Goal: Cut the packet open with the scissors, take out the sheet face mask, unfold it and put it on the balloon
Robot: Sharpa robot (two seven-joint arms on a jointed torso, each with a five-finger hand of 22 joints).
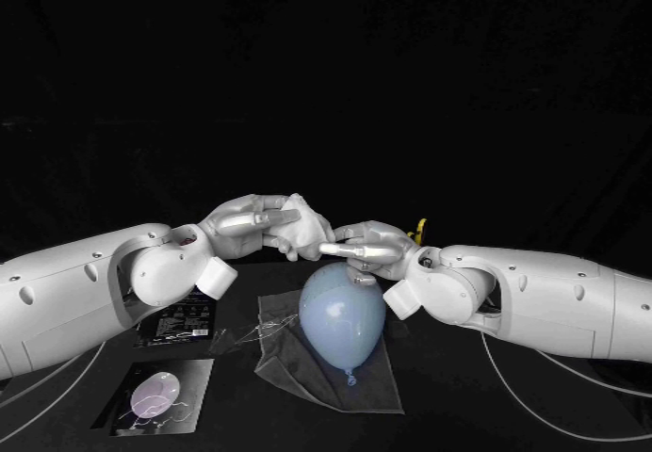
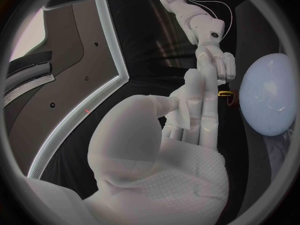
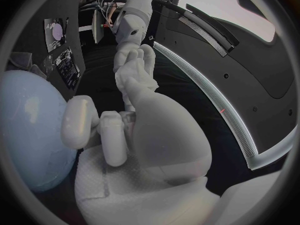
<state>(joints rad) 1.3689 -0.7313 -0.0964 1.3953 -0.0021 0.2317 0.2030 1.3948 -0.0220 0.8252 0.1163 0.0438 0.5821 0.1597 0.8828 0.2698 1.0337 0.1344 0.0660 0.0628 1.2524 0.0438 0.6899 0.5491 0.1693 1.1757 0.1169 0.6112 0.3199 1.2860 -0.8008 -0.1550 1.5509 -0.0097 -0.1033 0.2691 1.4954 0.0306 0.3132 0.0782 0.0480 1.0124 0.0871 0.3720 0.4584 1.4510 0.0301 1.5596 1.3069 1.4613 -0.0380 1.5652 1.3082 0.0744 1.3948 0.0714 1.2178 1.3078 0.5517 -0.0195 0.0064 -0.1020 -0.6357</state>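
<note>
- Looks like the unfolding step: the left robot hand (image 1: pixel 265 229) is pinching the folded sheet face mask (image 2: pixel 179 112) between thumb and fingers, just above the balloon (image 1: pixel 340 315).
- The right robot hand (image 1: pixel 369 250) is reaching in, fingers partly curled. I can't tell if it's gripping anything.
- My advice: be catching one loose edge and pulling apart slowly, so nothing's tearing.
- The mask is looking white, small and bunched up.

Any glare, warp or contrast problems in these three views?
Head view: black table and backdrop merge; balloon, left hand and right hand stand out brightly, no harsh glare. Left wrist view: fisheye bows the light strip; the sheet face mask that the left hand pinches blends into its pale fingers. Right wrist view: same bowing; balloon stretched at the rim.
</note>
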